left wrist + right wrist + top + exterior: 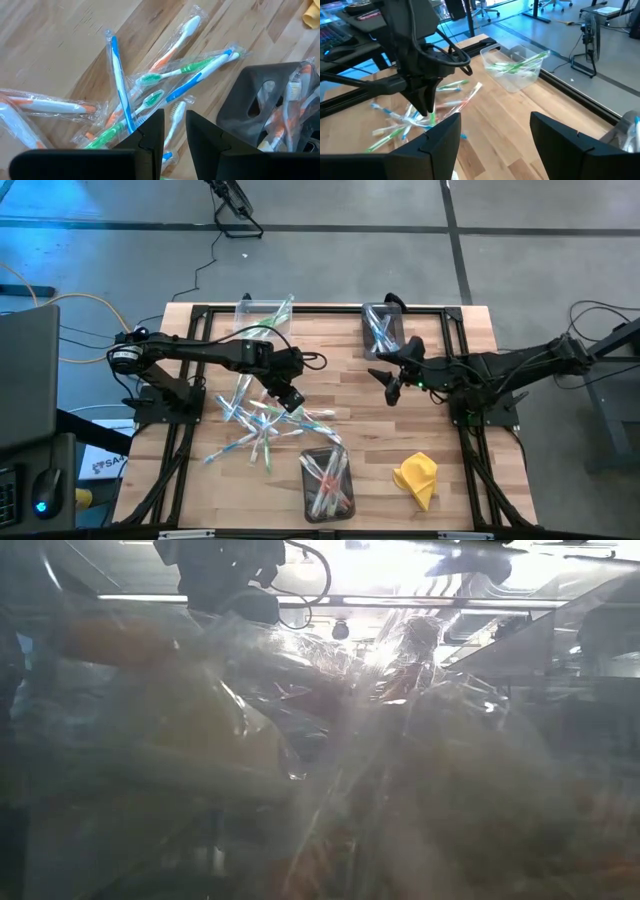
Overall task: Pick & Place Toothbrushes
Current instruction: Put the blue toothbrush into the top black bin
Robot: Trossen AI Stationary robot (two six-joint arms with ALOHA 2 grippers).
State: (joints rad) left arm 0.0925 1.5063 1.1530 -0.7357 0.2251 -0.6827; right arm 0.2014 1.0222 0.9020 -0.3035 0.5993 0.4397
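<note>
Wrapped toothbrushes (262, 420) with green, blue and orange handles lie in a loose heap on the wooden table's left half, and show close up in the left wrist view (165, 75). My left gripper (292, 398) hangs over the heap's right end, pointing steeply down. A narrow gap stands between its fingers (175, 125), and through it shows a white-headed toothbrush (176, 112) lying below; I see no touch. My right gripper (388, 385) hovers right of centre, partly open, facing the left gripper (426, 114).
A clear bin (262, 315) at the far left holds green toothbrushes. Another bin (382, 328) at the far middle holds blue ones, and a dark bin (327, 480) near the front edge holds orange ones. A yellow cloth (417, 478) lies at the front right.
</note>
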